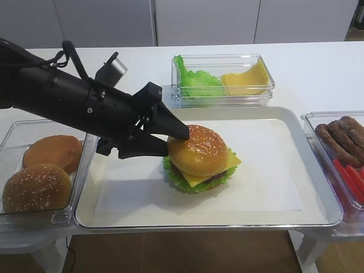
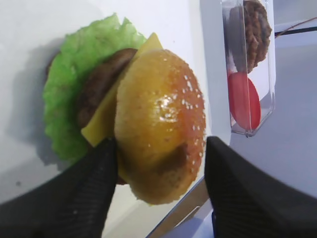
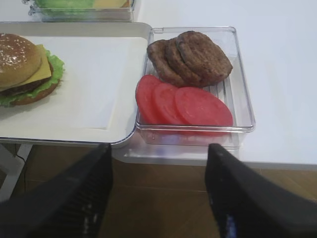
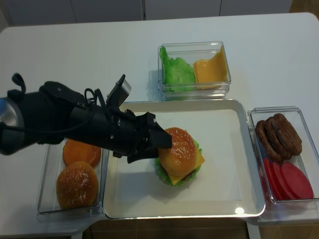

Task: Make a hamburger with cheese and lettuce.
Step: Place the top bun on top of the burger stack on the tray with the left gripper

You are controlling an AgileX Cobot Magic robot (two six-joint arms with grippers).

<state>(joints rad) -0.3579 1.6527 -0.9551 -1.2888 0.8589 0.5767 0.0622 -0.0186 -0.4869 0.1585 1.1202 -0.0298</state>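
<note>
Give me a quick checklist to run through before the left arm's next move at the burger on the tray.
1. Golden sesame-seeded top bun seated on the stack: ok, though it sits slightly off-centre in the left wrist view.
2. Square yellow cheese slice under the bun: ok, a corner sticks out.
3. Frilly green lettuce leaf on the bottom bun, brown patty above it: ok.
4. Black left gripper around the bun, jaws parted: ok; whether the fingers touch the bun, cannot tell.
5. Black right gripper away from the white metal tray, jaws open: ok.
</note>
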